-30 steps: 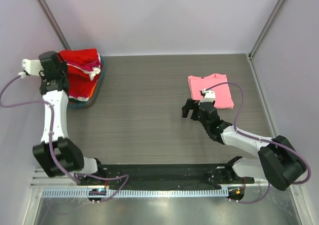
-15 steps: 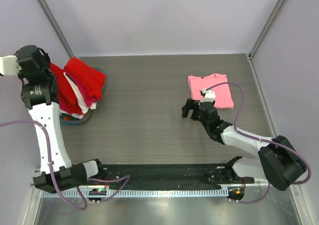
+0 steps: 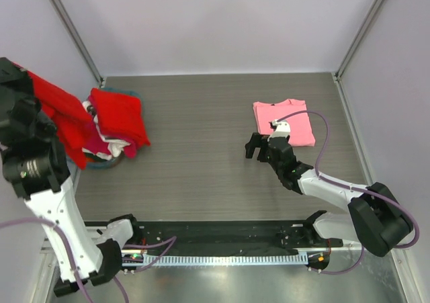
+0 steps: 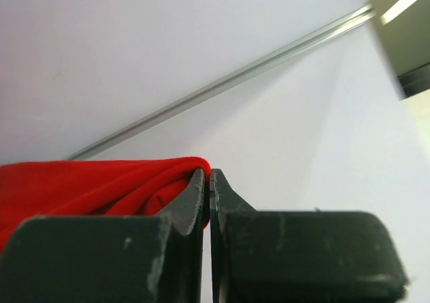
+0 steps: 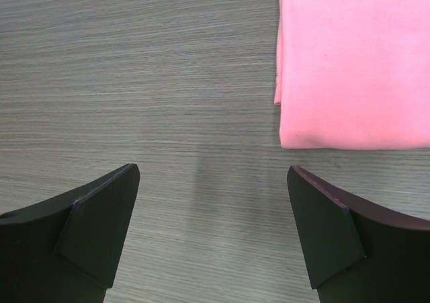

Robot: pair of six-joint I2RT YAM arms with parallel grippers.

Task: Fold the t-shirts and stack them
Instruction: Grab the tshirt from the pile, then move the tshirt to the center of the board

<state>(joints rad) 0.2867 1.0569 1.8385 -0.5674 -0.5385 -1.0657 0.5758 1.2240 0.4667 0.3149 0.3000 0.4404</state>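
Observation:
My left gripper (image 3: pixel 12 71) is raised high at the far left, shut on an edge of a bright red t-shirt (image 3: pixel 64 118) that hangs down from it toward the pile. In the left wrist view the jaws (image 4: pixel 207 177) are closed, with a fold of the red t-shirt (image 4: pixel 94 185) pinched at their tips. More t-shirts (image 3: pixel 119 115), red over white and magenta, lie heaped in the basin. A folded light pink t-shirt (image 3: pixel 285 120) lies flat at the right. My right gripper (image 3: pixel 259 146) hovers open just left of and nearer than the pink t-shirt (image 5: pixel 356 61), with only table between its fingers (image 5: pixel 101 209).
A teal basin (image 3: pixel 101 164) under the heap stands at the table's left edge, against the left wall. Pale walls with metal frame posts (image 3: pixel 72 31) close in the wood-grain table (image 3: pixel 201 135) on three sides.
My left arm has swung up and to the left, pulling the red t-shirt out of the heap. The heap has slumped to the right. The right arm has not moved.

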